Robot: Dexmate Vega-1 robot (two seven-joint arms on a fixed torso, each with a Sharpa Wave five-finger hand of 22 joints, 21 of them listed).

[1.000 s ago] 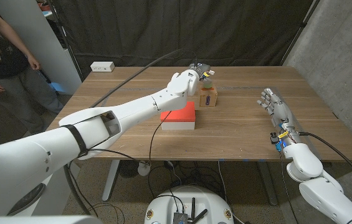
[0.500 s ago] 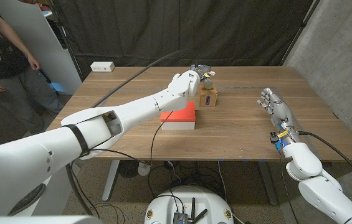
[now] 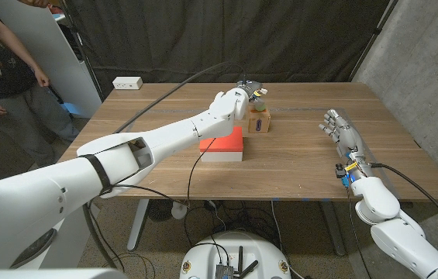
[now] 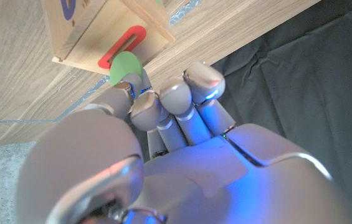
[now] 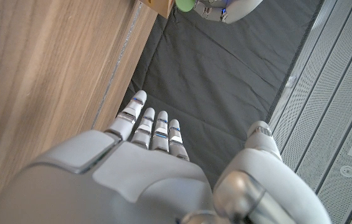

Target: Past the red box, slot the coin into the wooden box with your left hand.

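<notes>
1. Fingers [image 4: 139,102] of the left hand [image 3: 232,101] pinch the green coin [image 4: 123,65] just over the red-rimmed slot [image 4: 121,47] of the wooden box [image 3: 258,121], beyond the red box [image 3: 222,142].
2. Whether the coin touches the slot is hard to tell; the head view hides it.
3. Right hand [image 3: 340,132] is held above the desk [image 3: 296,159], fingers straight and slightly apart, holding nothing.
4. Nothing has visibly shifted since a second ago.

A green coin [image 4: 124,66] is seen at a red-rimmed slot [image 4: 122,47] — on a pale wooden box [image 3: 259,121] marked purple; the flat box [image 3: 222,143] is red over white.
</notes>
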